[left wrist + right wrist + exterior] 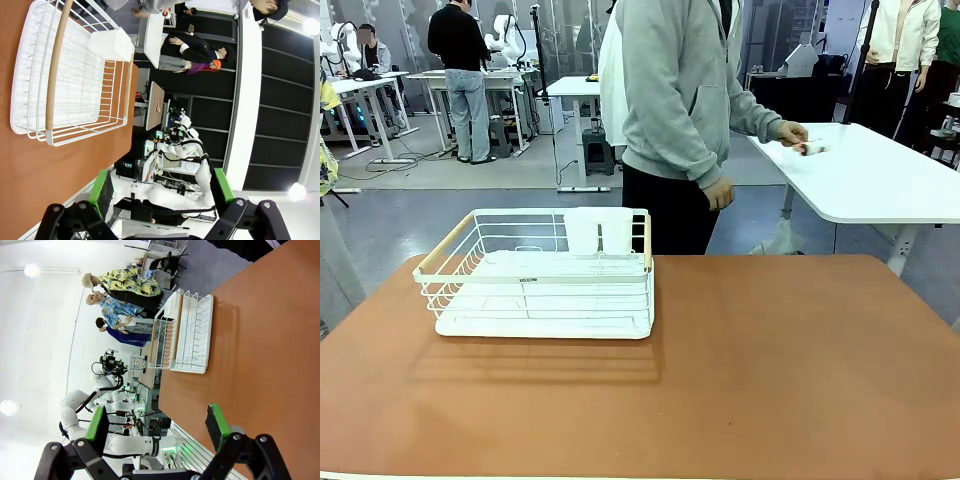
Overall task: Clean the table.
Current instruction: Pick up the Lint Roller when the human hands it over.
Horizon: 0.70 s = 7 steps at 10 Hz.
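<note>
The reddish-brown table (770, 370) spreads across the front view, with a white wire rack (542, 275) standing on its left half. A person in a grey hoodie (680, 90) stands at the far edge, one hand (790, 132) on a small object lying on the white-topped table (880, 180) behind. In the left wrist view my left gripper (161, 186) is open with nothing between its green pads (101, 186), raised beside the table (30, 165) near the rack (70, 75). My right gripper (157, 424) is also open and holds nothing, above the table (260, 360) with the rack (185, 332) farther off.
The rack carries a wooden handle (445, 245) and a white cup holder (598, 230) at its back. Other people and work tables stand in the background.
</note>
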Motion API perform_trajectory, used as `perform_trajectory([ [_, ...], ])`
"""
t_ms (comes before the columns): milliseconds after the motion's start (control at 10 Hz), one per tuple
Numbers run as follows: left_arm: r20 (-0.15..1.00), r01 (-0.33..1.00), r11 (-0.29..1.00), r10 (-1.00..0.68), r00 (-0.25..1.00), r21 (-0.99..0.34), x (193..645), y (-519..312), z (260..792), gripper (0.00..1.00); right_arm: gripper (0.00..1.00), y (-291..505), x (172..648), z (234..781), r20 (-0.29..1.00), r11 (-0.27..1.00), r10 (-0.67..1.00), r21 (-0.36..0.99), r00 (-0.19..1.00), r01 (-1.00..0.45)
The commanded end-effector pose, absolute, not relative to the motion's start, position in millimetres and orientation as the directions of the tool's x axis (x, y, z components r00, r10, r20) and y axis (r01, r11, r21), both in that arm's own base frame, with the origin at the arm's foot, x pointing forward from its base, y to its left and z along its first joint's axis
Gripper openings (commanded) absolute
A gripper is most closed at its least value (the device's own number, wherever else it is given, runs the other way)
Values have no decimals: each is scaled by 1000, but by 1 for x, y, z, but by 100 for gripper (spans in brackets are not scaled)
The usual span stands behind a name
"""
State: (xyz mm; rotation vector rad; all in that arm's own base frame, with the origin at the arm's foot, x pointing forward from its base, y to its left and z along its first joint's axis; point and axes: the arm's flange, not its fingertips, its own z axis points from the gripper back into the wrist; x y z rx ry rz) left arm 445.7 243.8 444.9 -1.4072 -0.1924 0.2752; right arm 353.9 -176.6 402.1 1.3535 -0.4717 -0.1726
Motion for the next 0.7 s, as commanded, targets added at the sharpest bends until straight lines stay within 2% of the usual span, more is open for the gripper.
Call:
perform_trajectory([
  [0, -18, -59, 132, 292, 956, -989, 442, 245, 448, 100, 100, -176, 355, 404, 230, 208, -389, 965, 892, -158],
  [600, -18, -59, 132, 292, 956, -989, 442, 245, 448, 100, 100, -176, 355, 404, 230, 208, -389, 965, 892, -158],
])
